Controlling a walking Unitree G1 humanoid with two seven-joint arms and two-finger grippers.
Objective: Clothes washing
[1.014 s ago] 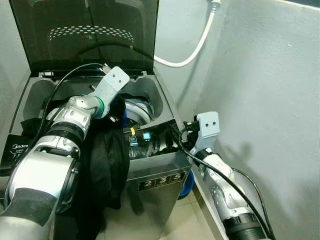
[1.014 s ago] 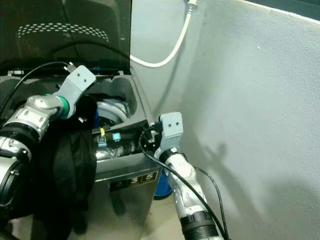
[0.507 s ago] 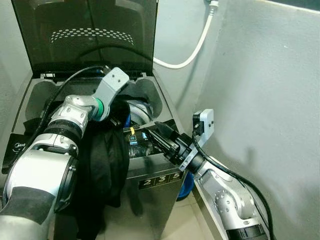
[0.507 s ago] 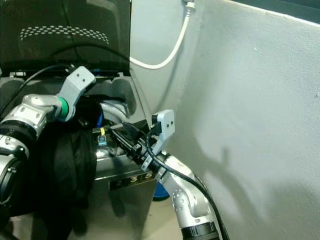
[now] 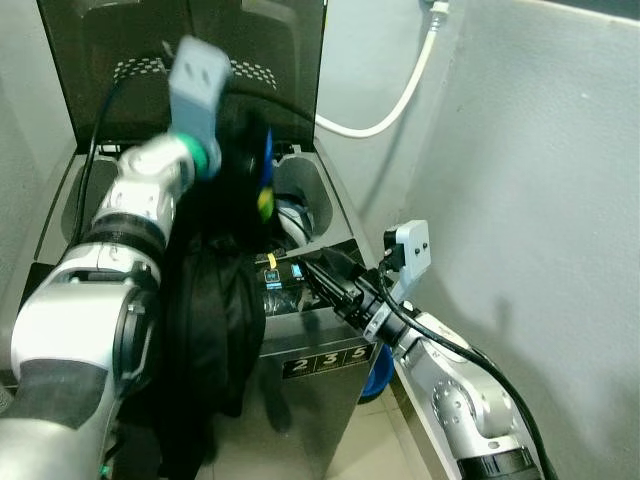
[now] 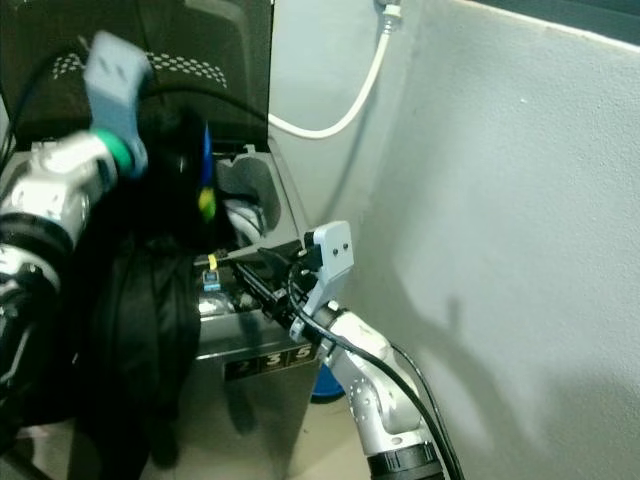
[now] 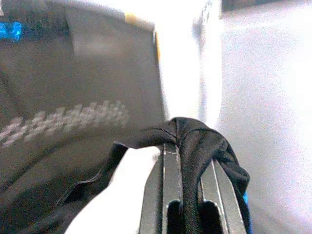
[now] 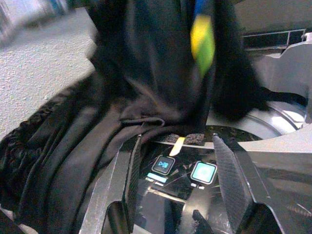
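Note:
A top-loading washing machine (image 5: 320,352) stands in front of me with its dark lid (image 5: 90,50) raised. My left gripper (image 5: 238,160) is lifted high above the tub, shut on a black garment (image 5: 212,320). The cloth bunches over the closed fingers (image 7: 171,185) in the left wrist view. The garment hangs down over the middle of the machine's front edge, and a blue and yellow-green tag (image 5: 265,188) shows near its top. My right gripper (image 8: 178,142) is open, its fingers (image 5: 325,278) spread just above the control panel's lit buttons (image 8: 203,171).
A white hose (image 5: 392,100) curves down the back wall to the machine. A grey wall (image 5: 540,220) stands close on the right, beside my right arm. A blue object (image 5: 378,376) sits on the floor between machine and wall.
My left gripper has risen from the tub opening to in front of the lid, pulling the black garment up with it. The right gripper stays over the control panel.

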